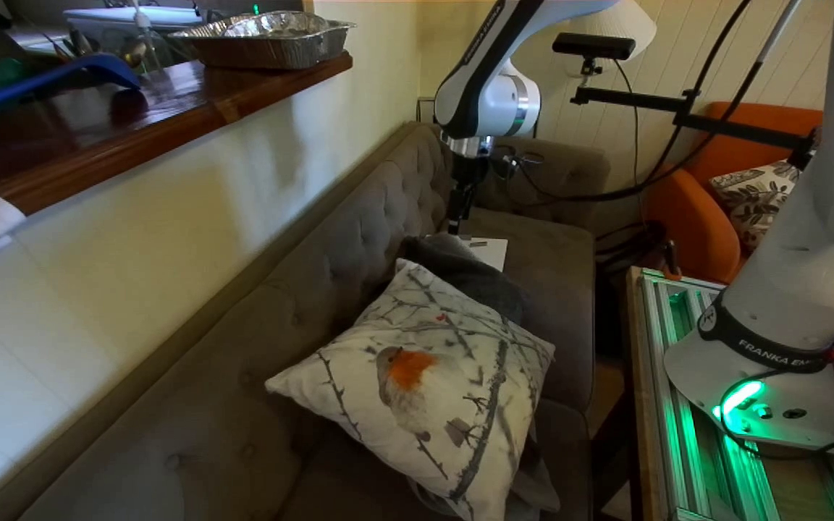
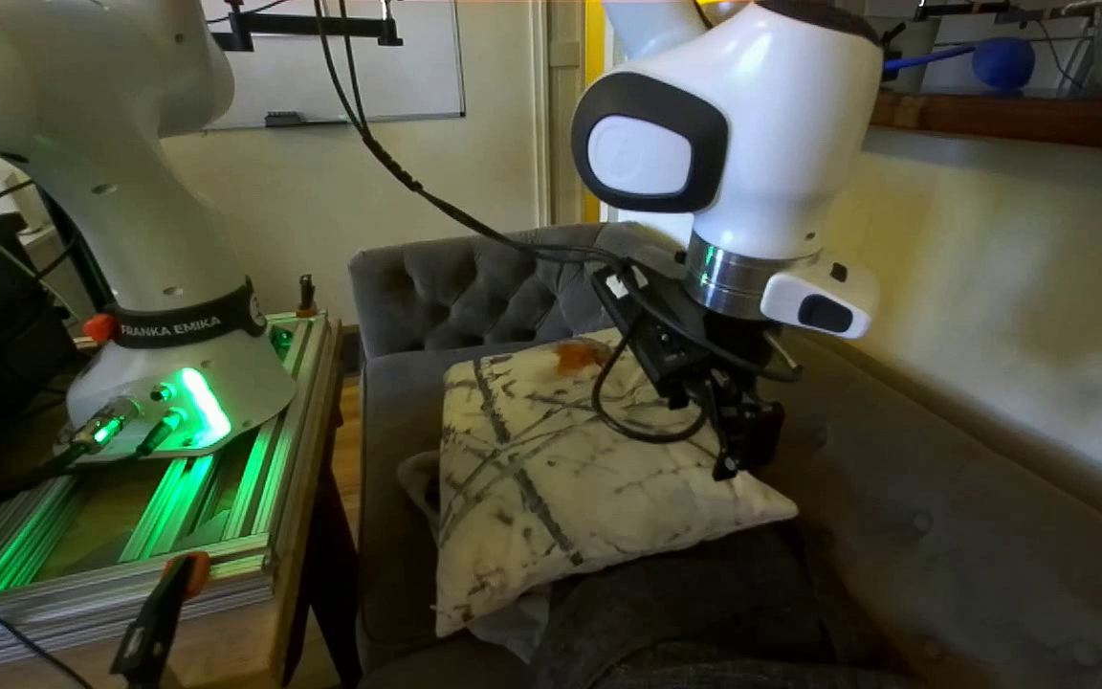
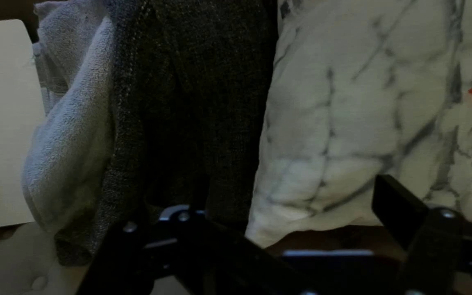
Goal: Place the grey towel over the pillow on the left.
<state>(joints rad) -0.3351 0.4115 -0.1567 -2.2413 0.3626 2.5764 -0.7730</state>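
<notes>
The grey towel [image 1: 478, 278] [image 2: 694, 612] lies crumpled on the sofa, right beside the pillow. In the wrist view the dark cloth of the towel [image 3: 203, 98] runs along the pillow's edge. White with grey branches and an orange-breasted bird, the pillow [image 1: 453, 405] [image 2: 551, 478] [image 3: 355, 123] lies on the seat, visible in both exterior views. My gripper [image 1: 457, 221] [image 2: 747, 459] points down near the sofa back, above the border of towel and pillow. Its jaws stand wide apart in the wrist view, where the gripper [image 3: 299, 192] has nothing between its fingers.
The tufted sofa back [image 1: 359, 246] and wall flank the arm. A lighter grey cloth [image 3: 72, 135] and a white board [image 3: 2, 123] lie by the towel. A wooden ledge [image 1: 171, 116] bears a foil tray [image 1: 272, 40]. A cable [image 2: 647, 435] loops beside the gripper.
</notes>
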